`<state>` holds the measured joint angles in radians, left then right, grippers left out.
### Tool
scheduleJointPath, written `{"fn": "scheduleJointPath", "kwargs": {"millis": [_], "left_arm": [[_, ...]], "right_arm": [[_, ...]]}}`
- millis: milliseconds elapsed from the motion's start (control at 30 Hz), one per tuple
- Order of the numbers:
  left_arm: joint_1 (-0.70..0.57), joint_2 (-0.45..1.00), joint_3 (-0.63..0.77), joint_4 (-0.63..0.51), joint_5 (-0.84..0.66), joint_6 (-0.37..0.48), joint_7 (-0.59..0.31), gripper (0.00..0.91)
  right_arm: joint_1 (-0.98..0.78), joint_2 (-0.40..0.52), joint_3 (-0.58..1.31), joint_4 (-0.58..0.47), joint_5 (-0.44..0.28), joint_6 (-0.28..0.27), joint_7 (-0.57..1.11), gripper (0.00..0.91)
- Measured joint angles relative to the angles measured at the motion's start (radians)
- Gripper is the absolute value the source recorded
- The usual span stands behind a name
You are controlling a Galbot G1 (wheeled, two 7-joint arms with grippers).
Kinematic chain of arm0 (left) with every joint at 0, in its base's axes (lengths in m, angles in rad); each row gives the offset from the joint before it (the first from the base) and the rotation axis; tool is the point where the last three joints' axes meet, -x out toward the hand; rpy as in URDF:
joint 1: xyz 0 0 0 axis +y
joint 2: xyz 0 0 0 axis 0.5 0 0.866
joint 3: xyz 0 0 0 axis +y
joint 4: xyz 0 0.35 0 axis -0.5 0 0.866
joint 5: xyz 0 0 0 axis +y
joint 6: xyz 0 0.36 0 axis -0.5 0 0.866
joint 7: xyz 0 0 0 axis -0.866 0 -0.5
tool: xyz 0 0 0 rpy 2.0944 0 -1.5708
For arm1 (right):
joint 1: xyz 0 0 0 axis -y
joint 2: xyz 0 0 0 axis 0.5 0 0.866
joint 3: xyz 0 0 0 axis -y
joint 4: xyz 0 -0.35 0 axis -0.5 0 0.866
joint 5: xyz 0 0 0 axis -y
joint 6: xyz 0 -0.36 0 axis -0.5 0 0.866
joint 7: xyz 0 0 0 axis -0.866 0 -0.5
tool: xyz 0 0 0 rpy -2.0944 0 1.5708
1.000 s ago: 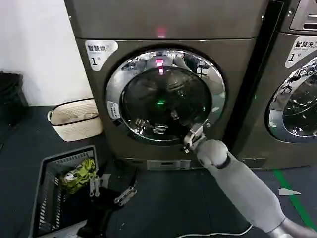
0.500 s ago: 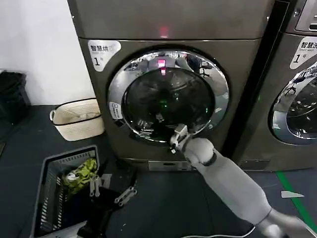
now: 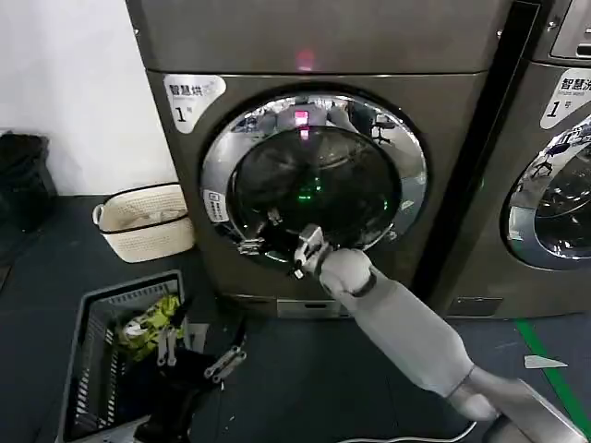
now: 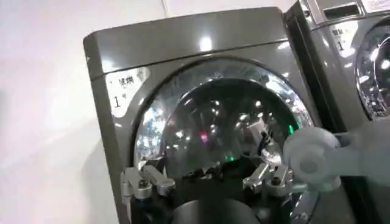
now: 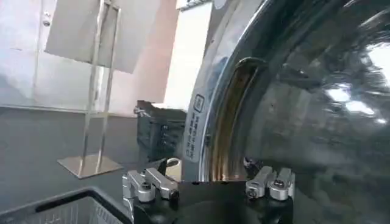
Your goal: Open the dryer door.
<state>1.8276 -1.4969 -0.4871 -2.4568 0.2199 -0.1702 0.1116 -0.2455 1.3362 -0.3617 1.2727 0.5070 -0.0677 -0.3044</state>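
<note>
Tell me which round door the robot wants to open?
Look at the big grey machine with the "1" sticker, beside the white wall. Its round dryer door has a shiny chrome rim and dark glass, with the right gripper at its lower edge. The similar neighbouring door sits cut off at the right edge.

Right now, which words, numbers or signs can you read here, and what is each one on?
"智慧烘" over "1": white sticker on the dryer front, upper left of the dryer door.
"1", beneath "智慧洗": sticker on the neighbouring machine.
Small label on the door's chrome rim: too small to read.
Long label on the rim in the right wrist view: blurred, unreadable.
</note>
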Motion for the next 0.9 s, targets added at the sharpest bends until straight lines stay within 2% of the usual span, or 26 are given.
{"fn": "scheduleJointPath", "kwargs": {"millis": [300, 567, 900], "left_arm": [[0.004, 0.000, -0.010, -0.004, -0.004, -0.008, 0.000, 0.907], [0.000, 0.000, -0.030, -0.005, -0.023, -0.009, 0.001, 0.907], [-0.047, 0.032, -0.190, -0.012, -0.289, 0.056, 0.040, 0.907]], "right_arm": [[0.037, 0.043, -0.009, -0.086, 0.005, 0.025, -0.082, 0.907], [0.029, -0.001, -0.020, -0.053, 0.097, 0.034, -0.255, 0.907], [0.002, -0.119, -0.030, 0.051, 0.170, 0.023, -0.464, 0.907]]}}
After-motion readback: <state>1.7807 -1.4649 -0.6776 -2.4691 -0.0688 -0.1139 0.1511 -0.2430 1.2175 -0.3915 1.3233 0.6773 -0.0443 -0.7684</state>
